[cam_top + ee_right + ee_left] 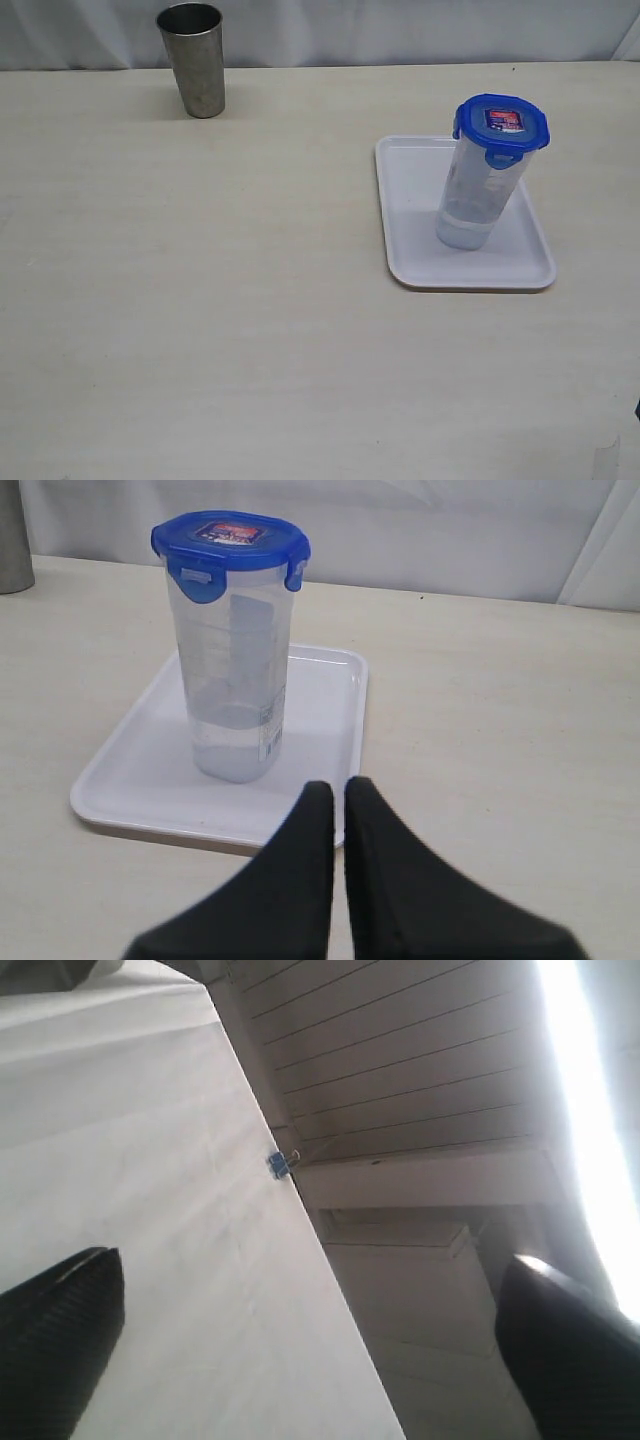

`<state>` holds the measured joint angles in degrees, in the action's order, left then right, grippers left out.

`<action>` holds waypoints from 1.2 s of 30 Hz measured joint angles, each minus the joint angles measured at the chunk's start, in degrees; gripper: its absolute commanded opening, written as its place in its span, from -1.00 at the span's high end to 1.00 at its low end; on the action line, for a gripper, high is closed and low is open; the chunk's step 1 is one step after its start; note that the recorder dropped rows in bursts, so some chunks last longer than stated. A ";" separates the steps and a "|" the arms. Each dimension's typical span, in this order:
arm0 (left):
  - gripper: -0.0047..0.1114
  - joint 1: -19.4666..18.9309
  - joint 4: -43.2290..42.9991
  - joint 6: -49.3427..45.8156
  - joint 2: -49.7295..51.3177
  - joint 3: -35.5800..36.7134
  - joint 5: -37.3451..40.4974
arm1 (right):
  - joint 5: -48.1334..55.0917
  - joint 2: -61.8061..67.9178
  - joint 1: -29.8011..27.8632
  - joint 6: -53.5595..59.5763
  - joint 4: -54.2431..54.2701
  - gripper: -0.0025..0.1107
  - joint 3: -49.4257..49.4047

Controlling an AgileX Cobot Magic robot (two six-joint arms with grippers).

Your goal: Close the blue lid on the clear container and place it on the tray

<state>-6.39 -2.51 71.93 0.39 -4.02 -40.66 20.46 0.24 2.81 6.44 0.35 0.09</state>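
Standing upright on flat white rectangular plastic tray (410, 250), tall clear plastic container (475, 200) w/ round bright-blue lid (502, 125) snapped on, red-white sticker on top. R gripper (340, 795) fingers pressed together, empty, well above table, apart from container. L gripper (305, 1290) fingers spread wide, holding nothing. Grey steel cup (195, 60) well apart

One bench (200, 340), four items on it: one clear container (478, 195), one blue lid (501, 125), one white tray (410, 250), one steel cup (193, 60). Elsewhere, one small blue clip (281, 1163).
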 measured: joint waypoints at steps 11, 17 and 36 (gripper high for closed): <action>-0.68 9.65 0.00 0.00 -0.26 0.00 0.00 | 0.00 0.00 0.00 0.00 0.00 0.88 0.00; -0.68 9.79 0.00 0.00 -0.39 0.00 3.21 | 0.00 0.00 0.00 0.00 0.00 0.88 0.00; -0.68 9.79 0.00 0.00 -0.28 1.53 37.01 | 0.00 0.00 0.00 0.00 0.00 0.88 0.00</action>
<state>3.40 -2.51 71.93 0.11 -2.49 -3.65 20.46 0.24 2.81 6.44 0.35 0.09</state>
